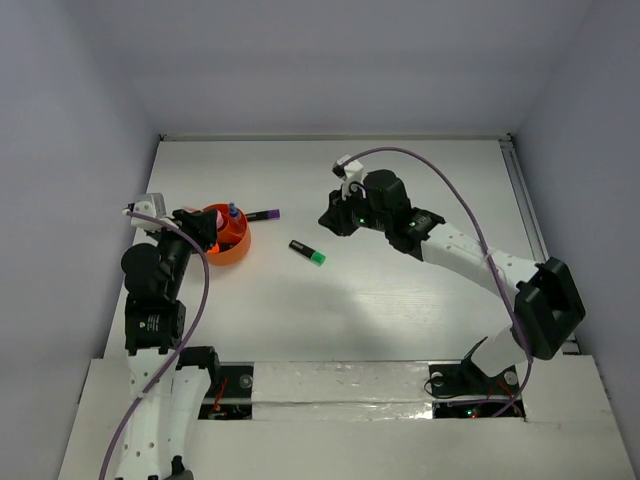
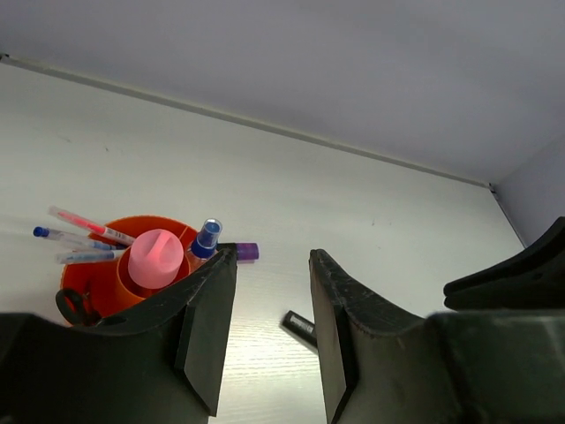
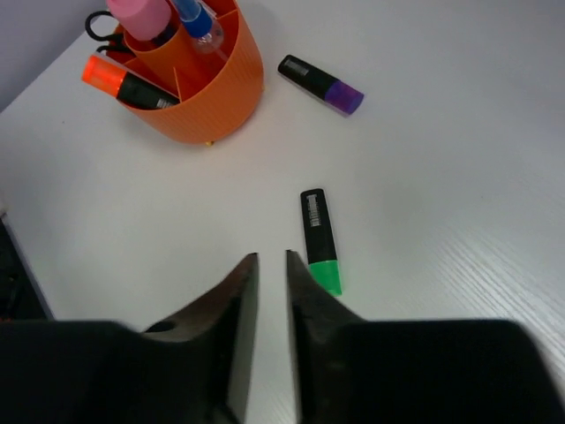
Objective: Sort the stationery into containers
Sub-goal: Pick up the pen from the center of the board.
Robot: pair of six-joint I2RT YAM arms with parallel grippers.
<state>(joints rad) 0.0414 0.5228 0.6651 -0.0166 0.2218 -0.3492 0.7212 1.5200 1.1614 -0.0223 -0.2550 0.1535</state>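
The orange container [image 1: 236,250] [image 3: 216,102] stands at the table's left. It holds a pink-capped bottle [image 2: 155,258], a blue-capped bottle [image 2: 207,237], an orange highlighter [image 3: 119,81], thin pens [image 2: 79,231] and scissors [image 3: 99,25]. A purple highlighter [image 1: 265,215] [image 3: 320,84] lies just right of the container. Farther right lies a green highlighter [image 1: 307,252] [image 3: 320,240]. My left gripper [image 1: 197,222] [image 2: 272,256] hovers open beside the container, holding nothing. My right gripper [image 1: 330,222] [image 3: 271,257] hangs above the table just right of the green highlighter. Its jaws stand a narrow gap apart with nothing between them.
White walls close the table at the back and sides. A metal rail [image 1: 522,190] runs along the right edge. The right arm's purple cable [image 1: 455,200] arches over the table's right half.
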